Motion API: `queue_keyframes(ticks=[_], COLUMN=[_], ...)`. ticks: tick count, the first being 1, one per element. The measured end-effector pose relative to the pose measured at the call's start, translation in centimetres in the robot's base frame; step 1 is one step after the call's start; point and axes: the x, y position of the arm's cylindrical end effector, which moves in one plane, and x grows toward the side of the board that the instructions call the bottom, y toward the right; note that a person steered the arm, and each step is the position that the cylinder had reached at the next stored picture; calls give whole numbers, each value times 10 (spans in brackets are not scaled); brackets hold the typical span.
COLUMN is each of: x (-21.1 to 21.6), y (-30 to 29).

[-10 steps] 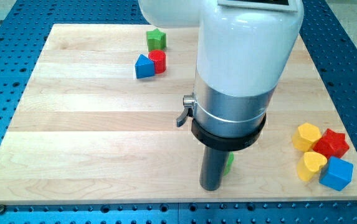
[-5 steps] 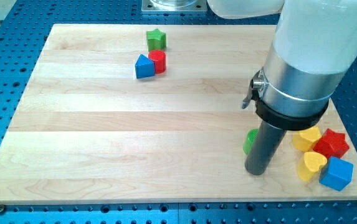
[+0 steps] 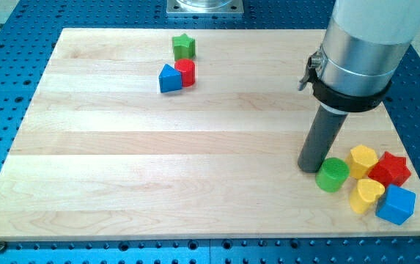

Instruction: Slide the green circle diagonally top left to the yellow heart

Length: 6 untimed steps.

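Camera view is showing my tip (image 3: 311,169) resting on the worktop (image 3: 122,161), touching or just beside the upper-left edge of the green circle (image 3: 333,175). No hand is fitted, only the dark rod, so nothing is being held. Green circle is sitting near the view's bottom right, just left of the yellow heart (image 3: 367,194), with a second yellow block (image 3: 362,160), the red star (image 3: 391,169) and a blue block (image 3: 396,204) clustering alongside. Green star (image 3: 184,46), red cylinder (image 3: 186,72) and blue triangular block (image 3: 169,78) are sitting well apart, toward the view's top.
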Motion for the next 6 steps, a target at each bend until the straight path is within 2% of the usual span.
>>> queue_keyframes(ticks=[3,4,6], x=[1,10,18], y=[-25,-8,-9])
